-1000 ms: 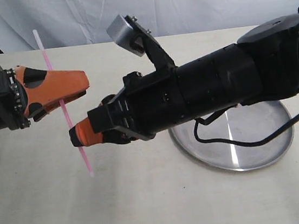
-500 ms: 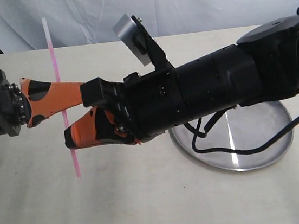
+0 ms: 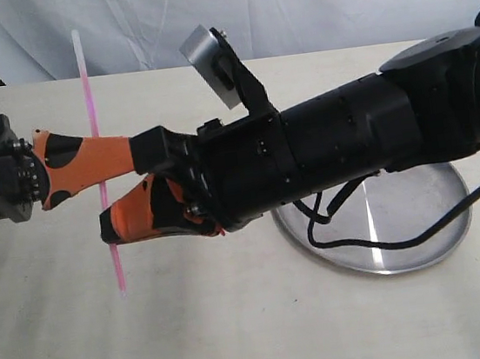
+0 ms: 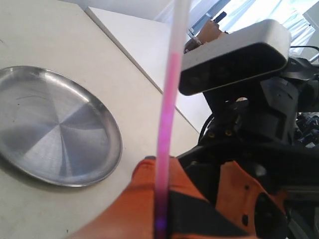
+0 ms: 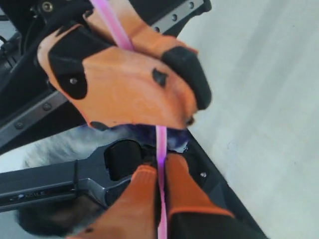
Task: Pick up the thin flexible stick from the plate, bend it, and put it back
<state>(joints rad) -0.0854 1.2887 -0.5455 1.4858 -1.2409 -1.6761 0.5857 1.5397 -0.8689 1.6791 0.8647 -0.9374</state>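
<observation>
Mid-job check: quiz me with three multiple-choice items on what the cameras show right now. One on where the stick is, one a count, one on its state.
1. Where is the thin flexible stick?
A) held up, away from the plate
B) lying in the plate
C) out of every view

2. How many grippers clamp it?
A) none
B) one
C) two

3. What shape is it in?
A) bent into an arc
B) straight
C) snapped in two

Key: 1 A, it stands off to the side of the bare plate. 2 C, the left gripper and right gripper both close on it. 3 B, it runs straight through both grips.
</observation>
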